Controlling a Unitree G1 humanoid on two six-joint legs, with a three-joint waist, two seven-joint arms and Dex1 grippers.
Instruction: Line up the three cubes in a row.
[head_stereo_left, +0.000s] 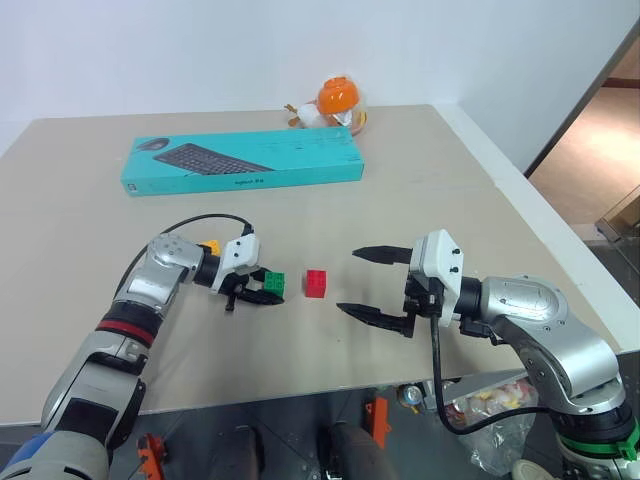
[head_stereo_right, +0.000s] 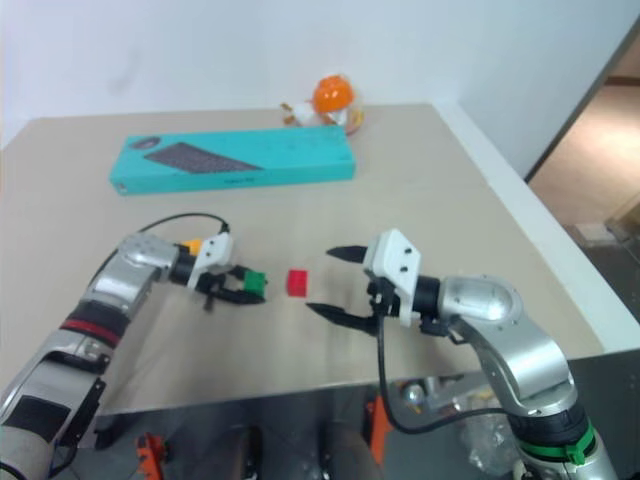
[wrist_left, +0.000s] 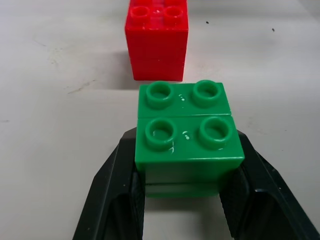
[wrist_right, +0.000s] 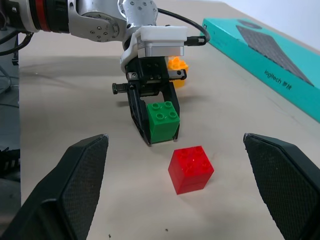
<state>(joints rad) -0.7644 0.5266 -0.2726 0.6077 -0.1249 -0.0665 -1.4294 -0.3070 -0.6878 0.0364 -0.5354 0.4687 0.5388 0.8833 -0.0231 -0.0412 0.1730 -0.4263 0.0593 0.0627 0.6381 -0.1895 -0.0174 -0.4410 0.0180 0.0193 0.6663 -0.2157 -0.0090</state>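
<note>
My left gripper (head_stereo_left: 262, 289) is shut on the green cube (head_stereo_left: 274, 284), one black finger on each side, low over the table. The red cube (head_stereo_left: 316, 283) sits on the table just to its right, with a small gap between the two (wrist_left: 156, 42). The yellow-orange cube (head_stereo_left: 210, 246) lies behind my left wrist, mostly hidden by it, and shows beyond the left gripper in the right wrist view (wrist_right: 176, 64). My right gripper (head_stereo_left: 348, 282) is open wide to the right of the red cube, its fingers pointing left toward it with nothing between them.
A long teal keyboard box (head_stereo_left: 243, 162) lies across the back of the table (head_stereo_left: 450, 190). A round orange toy (head_stereo_left: 337, 100) stands behind it. The table's right edge runs close past my right arm. A black cable loops over my left wrist.
</note>
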